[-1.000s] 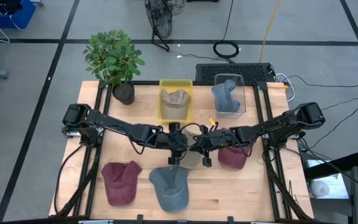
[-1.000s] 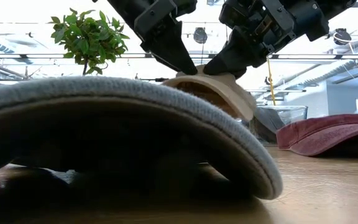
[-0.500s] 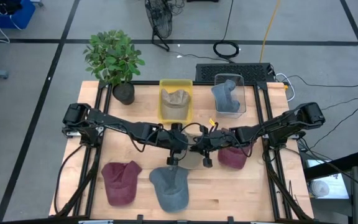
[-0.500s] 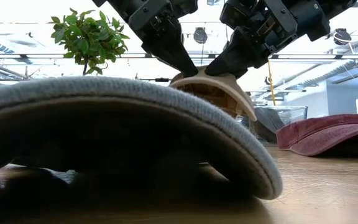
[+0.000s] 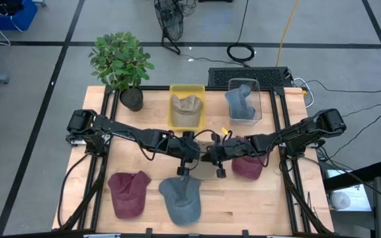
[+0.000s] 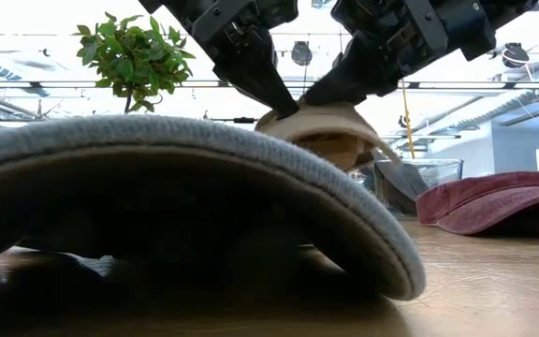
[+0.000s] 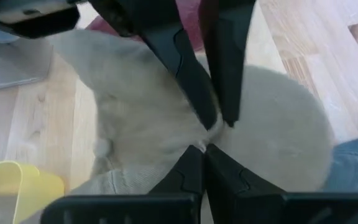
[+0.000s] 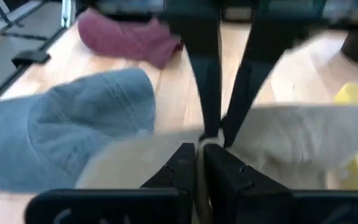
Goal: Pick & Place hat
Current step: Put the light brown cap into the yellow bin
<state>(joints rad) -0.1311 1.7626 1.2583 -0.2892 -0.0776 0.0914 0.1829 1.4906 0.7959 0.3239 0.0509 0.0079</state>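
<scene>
At frame centre in the high view, a beige hat (image 6: 330, 126) is seen pinched by the left gripper (image 6: 284, 105), newly clamped on its crown, and the right gripper (image 6: 312, 94); lifted slightly off the tabletop (image 5: 256, 205), a two-armed carry is suggested.

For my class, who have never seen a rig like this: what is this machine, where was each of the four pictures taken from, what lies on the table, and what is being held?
Two dark robot arms work at a wooden table. One picture looks straight down, one looks level across the tabletop, and one comes from each arm's wrist. The left gripper and the right gripper meet mid-table, both pinching a beige cap. On the table lie a grey cap and two maroon caps, one partly under the right arm. At the back stand a potted plant, a yellow bin holding a beige cap, and a clear bin holding a grey one.
</scene>
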